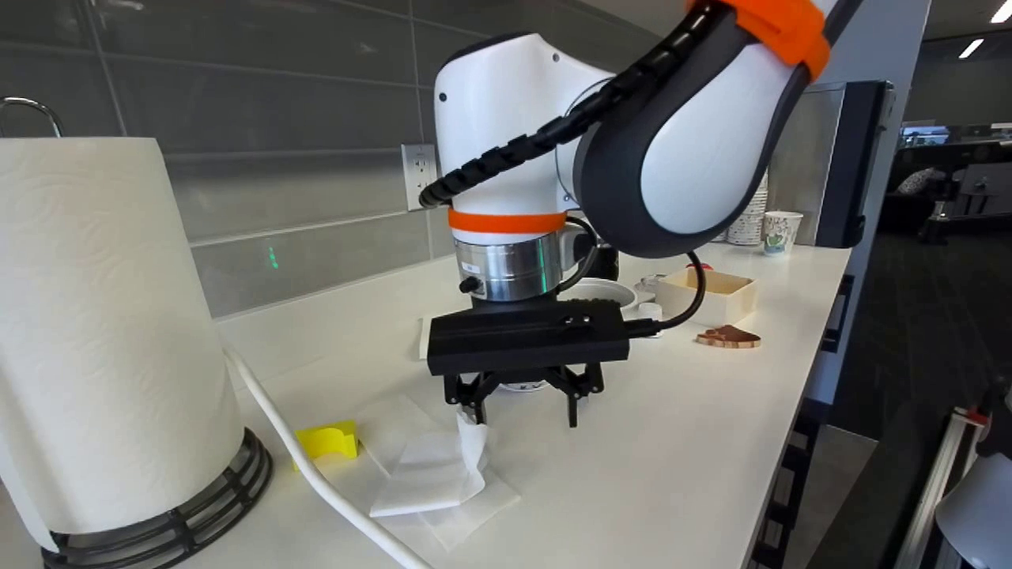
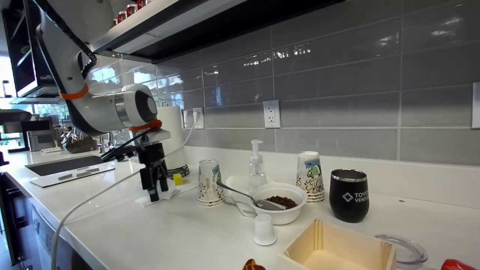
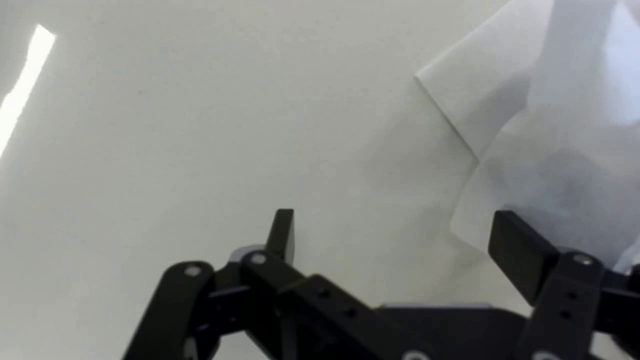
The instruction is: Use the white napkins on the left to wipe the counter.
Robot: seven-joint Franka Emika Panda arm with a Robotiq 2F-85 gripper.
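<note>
White napkins lie loose and partly folded on the white counter. They also show in an exterior view and at the right of the wrist view. My gripper points down, low over the counter beside the napkins, and also shows in an exterior view. In the wrist view my gripper is open, with bare counter between its fingers. One finger is at a raised napkin edge, on the outer side of that finger. I cannot tell whether they touch.
A paper towel roll on a black stand and a white cable are near the napkins. A yellow block lies behind them. Paper cups, a white bowl, a soap dispenser, a black tumbler and a wooden box stand farther along.
</note>
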